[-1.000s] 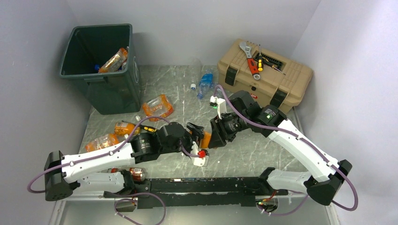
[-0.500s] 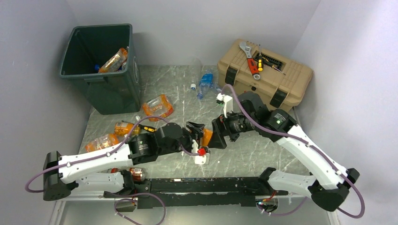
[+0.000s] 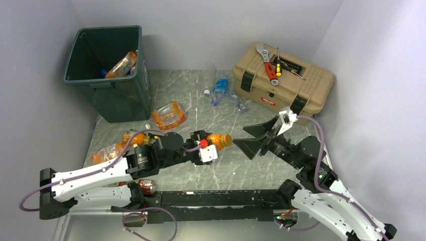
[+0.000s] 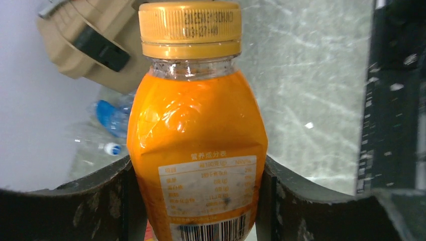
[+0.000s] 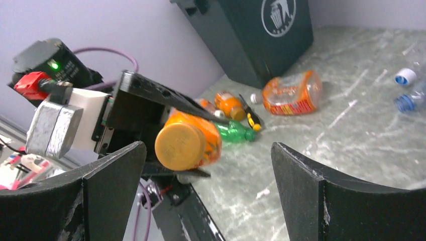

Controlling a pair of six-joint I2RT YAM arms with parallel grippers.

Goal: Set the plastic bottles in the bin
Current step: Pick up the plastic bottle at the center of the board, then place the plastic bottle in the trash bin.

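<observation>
My left gripper (image 3: 211,142) is shut on an orange plastic bottle (image 3: 221,139) with a yellow-orange cap, held level above the table's middle. In the left wrist view the bottle (image 4: 196,130) fills the space between both fingers (image 4: 100,201). My right gripper (image 3: 241,136) stands open to the right of the cap, apart from it. The right wrist view shows the cap (image 5: 180,146) ahead of the open gripper (image 5: 208,146). The dark green bin (image 3: 108,98) stands at the far left with bottles inside (image 3: 123,64). More orange bottles (image 3: 168,114) lie near it.
A tan toolbox (image 3: 296,85) with a wrench and screwdrivers (image 3: 271,65) on its lid sits at the back right. Clear blue-capped bottles (image 3: 219,88) lie at the back centre. A green bottle (image 5: 233,131) lies beside the orange ones.
My right gripper opened, let go of the orange bottle and drew back to the right. The left gripper took the bottle and shifted a little up with it.
</observation>
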